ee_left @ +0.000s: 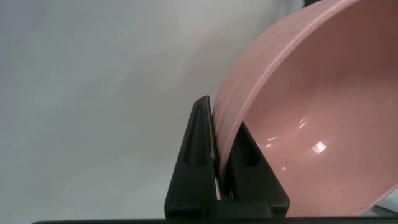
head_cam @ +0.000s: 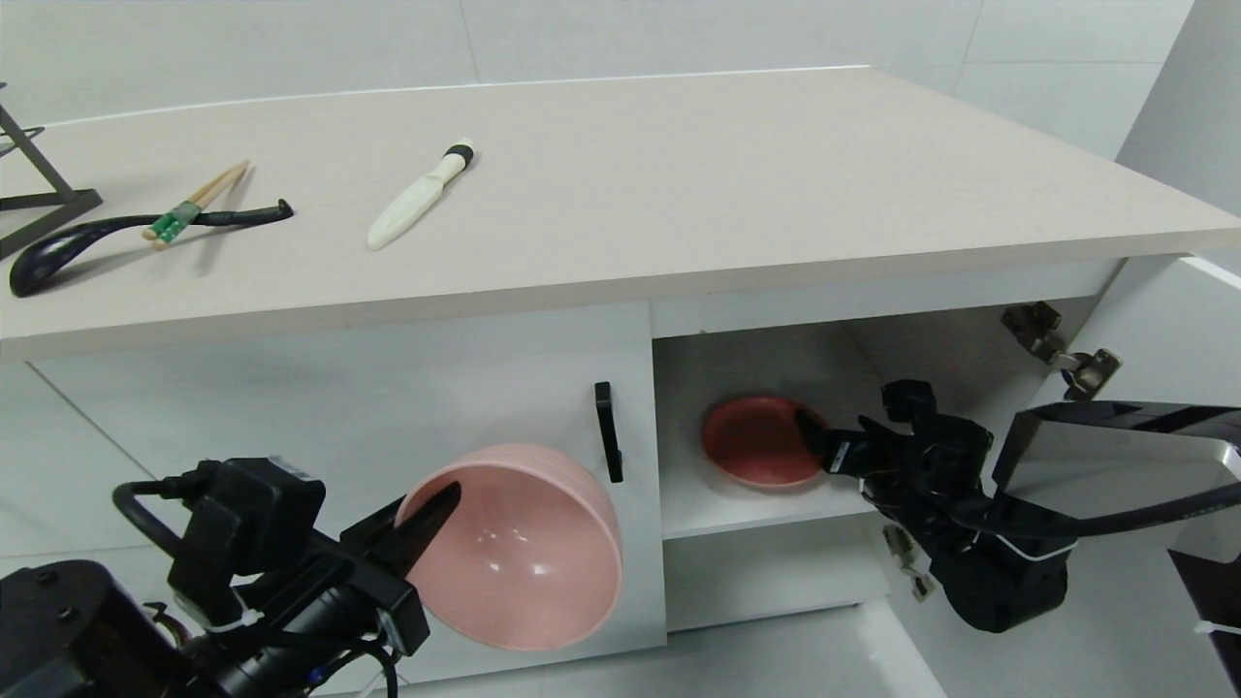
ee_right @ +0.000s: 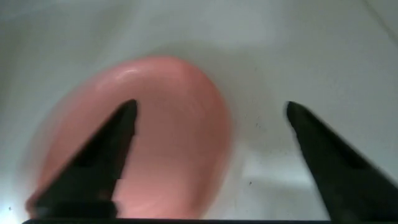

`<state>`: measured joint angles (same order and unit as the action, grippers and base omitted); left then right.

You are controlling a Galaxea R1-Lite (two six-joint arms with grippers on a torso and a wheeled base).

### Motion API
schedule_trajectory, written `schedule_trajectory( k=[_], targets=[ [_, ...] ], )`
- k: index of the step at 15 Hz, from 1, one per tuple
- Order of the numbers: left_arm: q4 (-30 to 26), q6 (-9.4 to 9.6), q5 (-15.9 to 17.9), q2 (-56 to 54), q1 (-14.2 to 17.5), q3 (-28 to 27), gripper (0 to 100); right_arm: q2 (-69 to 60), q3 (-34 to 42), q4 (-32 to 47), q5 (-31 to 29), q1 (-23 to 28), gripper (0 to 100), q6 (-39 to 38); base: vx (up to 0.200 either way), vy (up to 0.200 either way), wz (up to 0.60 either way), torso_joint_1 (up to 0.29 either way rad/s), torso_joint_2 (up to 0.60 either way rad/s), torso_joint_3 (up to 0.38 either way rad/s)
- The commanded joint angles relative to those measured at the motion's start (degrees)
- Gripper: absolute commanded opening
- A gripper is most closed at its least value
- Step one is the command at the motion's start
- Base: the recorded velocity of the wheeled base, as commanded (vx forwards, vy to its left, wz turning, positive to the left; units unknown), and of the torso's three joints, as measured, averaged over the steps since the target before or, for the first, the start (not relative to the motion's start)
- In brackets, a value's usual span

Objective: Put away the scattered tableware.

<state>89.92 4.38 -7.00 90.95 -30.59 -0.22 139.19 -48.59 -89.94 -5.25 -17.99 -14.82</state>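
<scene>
My left gripper point(head_cam: 427, 519) point(ee_left: 222, 140) is shut on the rim of a pale pink bowl point(head_cam: 519, 548) point(ee_left: 311, 118), held tilted low in front of the shut cabinet door point(head_cam: 339, 417). Inside the open cabinet compartment a red plate point(head_cam: 761, 441) point(ee_right: 149, 134) lies on the shelf point(head_cam: 747, 504). My right gripper point(head_cam: 810, 427) point(ee_right: 208, 118) is open at the plate's right edge, with nothing held between its fingers. On the countertop point(head_cam: 679, 184) lie a white knife point(head_cam: 417, 196), wooden chopsticks point(head_cam: 194, 204) and a black ladle point(head_cam: 116, 237).
The cabinet's right door point(head_cam: 1183, 330) stands open, with hinges point(head_cam: 1062, 349) near my right arm. A black handle point(head_cam: 607, 431) is on the shut left door. A black rack point(head_cam: 39, 189) stands at the countertop's far left.
</scene>
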Motion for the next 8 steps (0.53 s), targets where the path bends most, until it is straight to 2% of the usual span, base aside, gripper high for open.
schedule_trajectory(
  k=[1,5,6,8],
  targets=[
    [0.1,-0.69,-0.4,-0.1,0.0,-0.5,0,-7.3,2.3,-0.1,0.0,-0.2,100,0.0,0.000,0.000,0.00,0.000,0.00,0.000],
    [0.1,-0.33,-0.6,-0.4,-1.5,-1.9,0,-26.1,24.0,-0.1,0.2,-7.4,100,0.1,0.000,0.000,0.00,0.000,0.00,0.000],
    [0.1,-0.07,-1.8,-0.7,-2.3,-2.4,0,-30.4,29.2,-0.1,0.2,-9.0,100,0.1,0.000,0.000,0.00,0.000,0.00,0.000],
    [0.1,1.69,-6.5,-1.1,-7.0,-4.3,0,-36.5,33.7,-0.1,0.2,-10.0,100,0.3,0.000,0.000,0.00,0.000,0.00,0.000]
  ],
)
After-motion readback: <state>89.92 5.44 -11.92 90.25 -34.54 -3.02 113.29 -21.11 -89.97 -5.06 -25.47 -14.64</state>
